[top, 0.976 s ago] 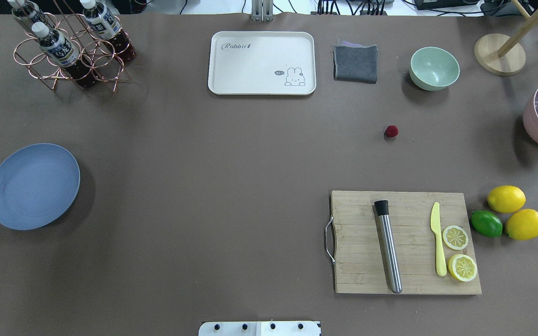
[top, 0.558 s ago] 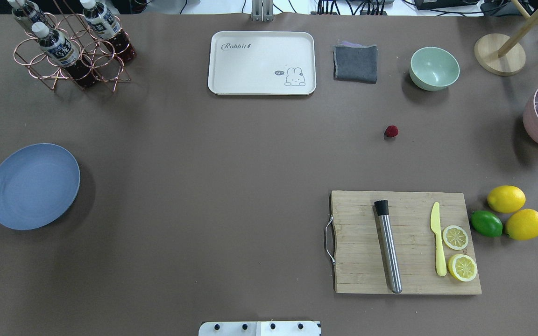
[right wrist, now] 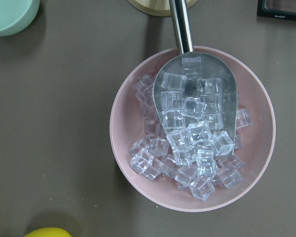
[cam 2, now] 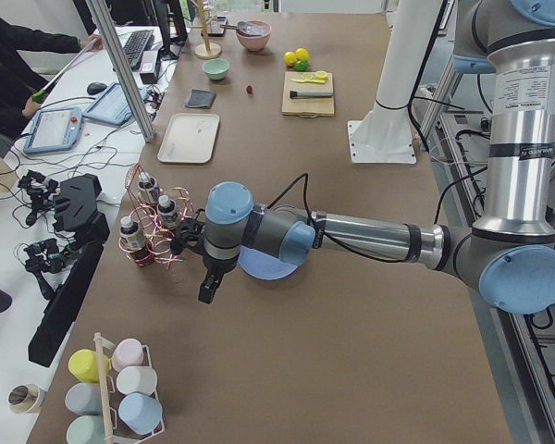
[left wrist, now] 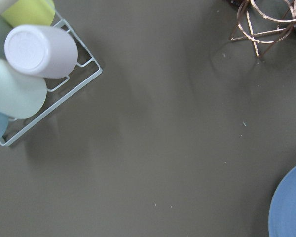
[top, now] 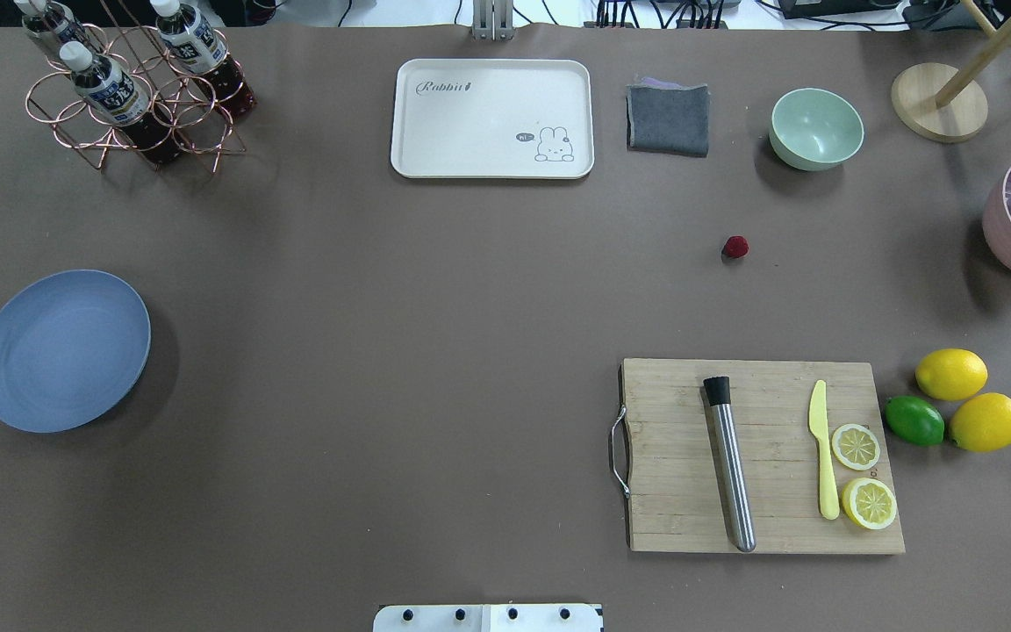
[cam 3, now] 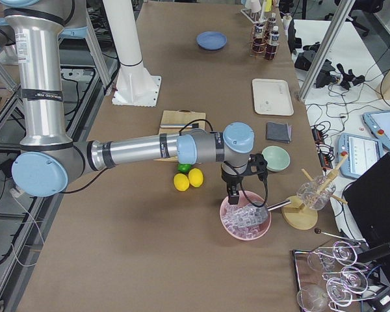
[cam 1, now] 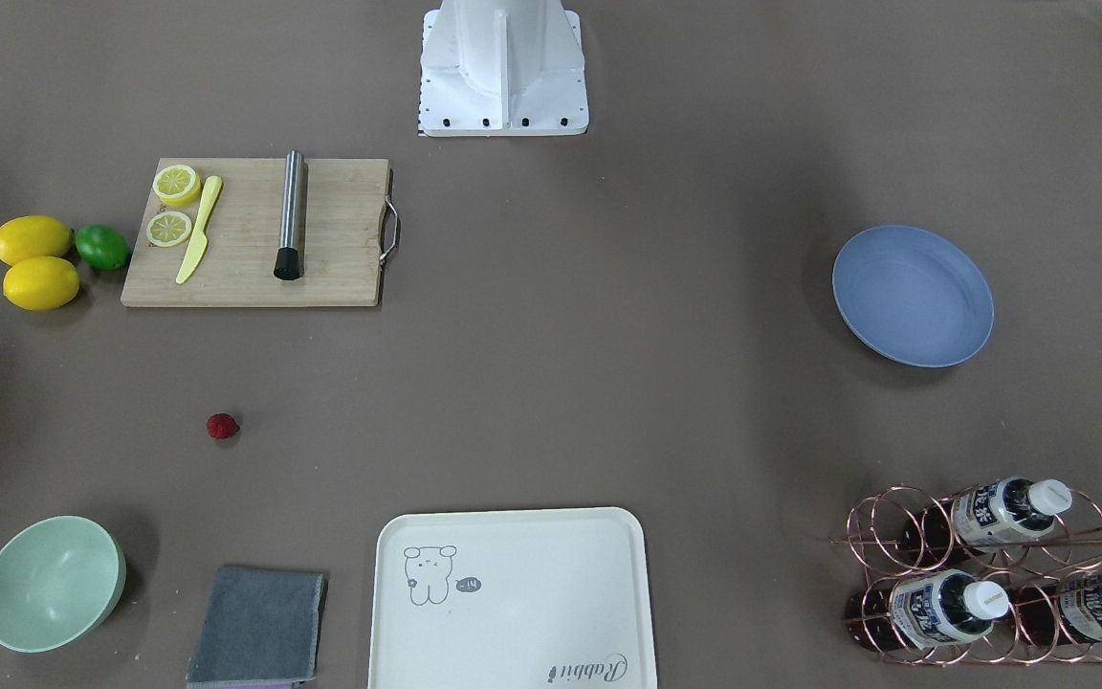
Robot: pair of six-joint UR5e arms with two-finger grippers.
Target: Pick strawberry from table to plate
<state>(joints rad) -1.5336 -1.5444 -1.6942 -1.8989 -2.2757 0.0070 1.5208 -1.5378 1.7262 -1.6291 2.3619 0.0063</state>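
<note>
Strawberry (top: 735,247): you see a tiny, bumpy, dark-red berry lying alone on the brown-grey bench (top: 383,307). Your right gripper (cam 3: 233,194) hangs over the pink bowl of ice cubes (right wrist: 119,123). Your left gripper (cam 2: 208,289) hovers beside the round blue plate (top: 62,349). You cannot tell whether either is apart or together. A mint-green bowl (top: 816,128), folded grey cloth (top: 669,118) and wooden cutting board (top: 672,456) surround the berry, none touching it. It lies well apart from both grippers, nearer the right.

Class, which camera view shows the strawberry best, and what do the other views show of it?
The exterior front-facing view: the strawberry lies unobstructed on the bare table, slightly larger than elsewhere. The overhead view shows it nearly as well. Exterior left shows only a distant red speck. Exterior right and both wrist views do not show it.
</note>
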